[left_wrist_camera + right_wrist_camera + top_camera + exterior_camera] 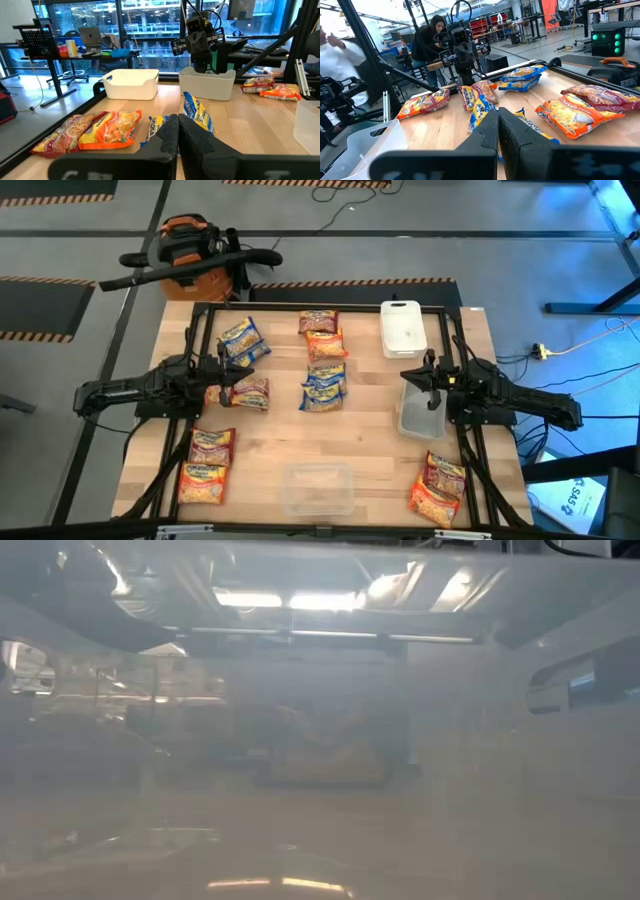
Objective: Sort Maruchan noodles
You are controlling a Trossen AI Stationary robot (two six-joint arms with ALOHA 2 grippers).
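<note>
Noodles [324, 376] are scattered in little piles all over the bench [370, 450]. Left gripper [222, 372] and right gripper [410, 376] both hover well above the bench, one at each side, jaws pressed together, holding nothing.

Scattered noodle packets [577, 116] on table [445, 127]

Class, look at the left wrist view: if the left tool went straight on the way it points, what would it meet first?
Most likely the right arm, facing the shut left tool across the table; depth is uncertain. The blue-and-yellow plastic noodle packets and the clear plastic container lie lower down.
</note>
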